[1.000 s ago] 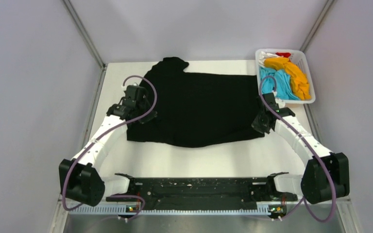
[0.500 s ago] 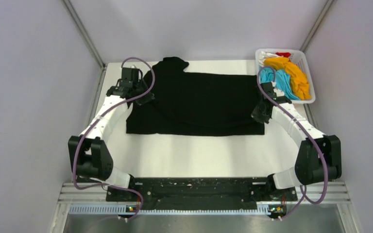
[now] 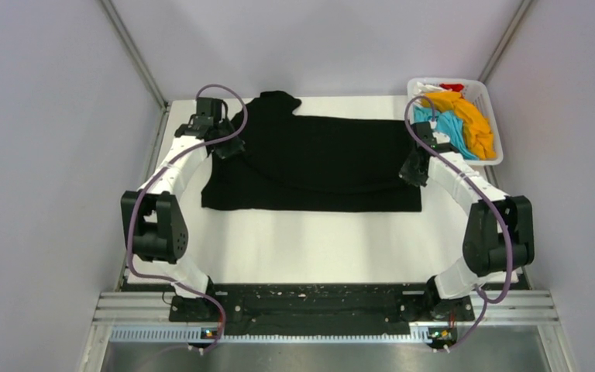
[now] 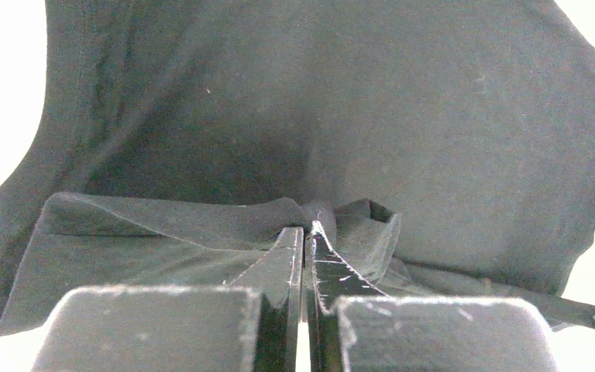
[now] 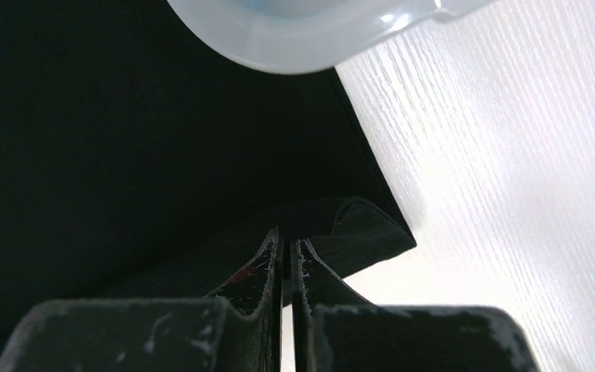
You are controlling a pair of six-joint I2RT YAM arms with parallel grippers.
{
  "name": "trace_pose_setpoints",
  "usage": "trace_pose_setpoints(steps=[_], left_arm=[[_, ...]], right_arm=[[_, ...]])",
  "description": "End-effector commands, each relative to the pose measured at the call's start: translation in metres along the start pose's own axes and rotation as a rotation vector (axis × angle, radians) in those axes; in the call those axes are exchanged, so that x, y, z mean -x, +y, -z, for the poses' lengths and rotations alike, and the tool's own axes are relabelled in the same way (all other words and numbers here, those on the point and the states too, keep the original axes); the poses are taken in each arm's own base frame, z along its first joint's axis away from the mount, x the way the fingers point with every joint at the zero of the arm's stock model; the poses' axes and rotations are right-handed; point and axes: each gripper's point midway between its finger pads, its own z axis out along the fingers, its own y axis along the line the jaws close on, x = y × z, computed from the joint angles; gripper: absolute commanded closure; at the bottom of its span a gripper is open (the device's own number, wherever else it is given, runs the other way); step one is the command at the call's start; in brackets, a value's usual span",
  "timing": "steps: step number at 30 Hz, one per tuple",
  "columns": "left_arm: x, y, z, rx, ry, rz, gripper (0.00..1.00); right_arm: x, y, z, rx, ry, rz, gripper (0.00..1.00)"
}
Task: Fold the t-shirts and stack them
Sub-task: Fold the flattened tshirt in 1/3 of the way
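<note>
On the table (image 3: 318,248), black t-shirt (image 3: 318,155) spread flat, left jaws pinching a fold, right jaws pinching a corner.

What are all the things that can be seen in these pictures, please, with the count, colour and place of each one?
t-shirt: one, black, spread on the far half of the table.
t-shirt: one, orange, bunched in the basket.
t-shirt: one, sky-blue, in the basket, left of the orange one.
t-shirt: one, red, only a bit showing at the basket's far end.
basket: one, white, far right corner of the table.
table: one, white, under everything.
arms: two, white and black, one at each side of the black t-shirt.
left fingers: two, black, shut on the shirt's left edge.
right fingers: two, black, shut on its right edge.
</note>
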Motion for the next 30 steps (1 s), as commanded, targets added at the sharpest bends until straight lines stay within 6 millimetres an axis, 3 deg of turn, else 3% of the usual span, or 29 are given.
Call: trace_pose_setpoints(steps=[1, 9, 10, 11, 13, 14, 15, 17, 18, 22, 25, 30], left_arm=[[0.026, -0.007, -0.003, -0.026, -0.052, -0.02, 1.0], [0.036, 0.0, -0.034, 0.009, -0.035, -0.004, 1.0], [0.039, 0.001, -0.039, 0.015, -0.04, -0.003, 0.95], [0.042, 0.001, -0.044, 0.017, -0.041, 0.0, 0.85], [0.051, 0.0, -0.052, 0.018, -0.056, 0.004, 0.42], [0.056, 0.0, -0.054, 0.019, -0.058, 0.009, 0.26], [0.061, -0.004, -0.054, 0.006, -0.06, 0.012, 0.13], [0.069, -0.01, -0.05, -0.014, -0.058, 0.013, 0.02], [0.069, -0.011, -0.048, -0.017, -0.054, 0.012, 0.01], [0.054, -0.01, -0.039, -0.041, -0.029, 0.014, 0.01], [0.036, -0.004, -0.036, -0.051, 0.001, 0.018, 0.01], [0.0, -0.001, -0.053, -0.109, 0.109, 0.029, 0.01]], right_arm=[[0.038, 0.01, -0.002, 0.007, -0.106, -0.014, 0.99], [0.05, 0.014, -0.025, -0.029, -0.136, -0.012, 0.93], [0.053, 0.016, -0.027, -0.037, -0.146, -0.019, 0.91], [0.056, 0.017, -0.028, -0.039, -0.153, -0.026, 0.87], [0.063, 0.02, -0.027, -0.033, -0.173, -0.041, 0.7], [0.065, 0.022, -0.026, -0.025, -0.18, -0.045, 0.59], [0.068, 0.024, -0.023, -0.014, -0.188, -0.049, 0.52], [0.071, 0.028, -0.017, 0.017, -0.197, -0.042, 0.43], [0.07, 0.031, -0.014, 0.042, -0.199, -0.03, 0.39], [0.057, 0.043, 0.0, 0.149, -0.193, 0.027, 0.08], [0.033, 0.059, 0.003, 0.237, -0.156, 0.079, 0.04], [-0.009, 0.101, -0.007, 0.356, -0.09, 0.212, 0.04]])
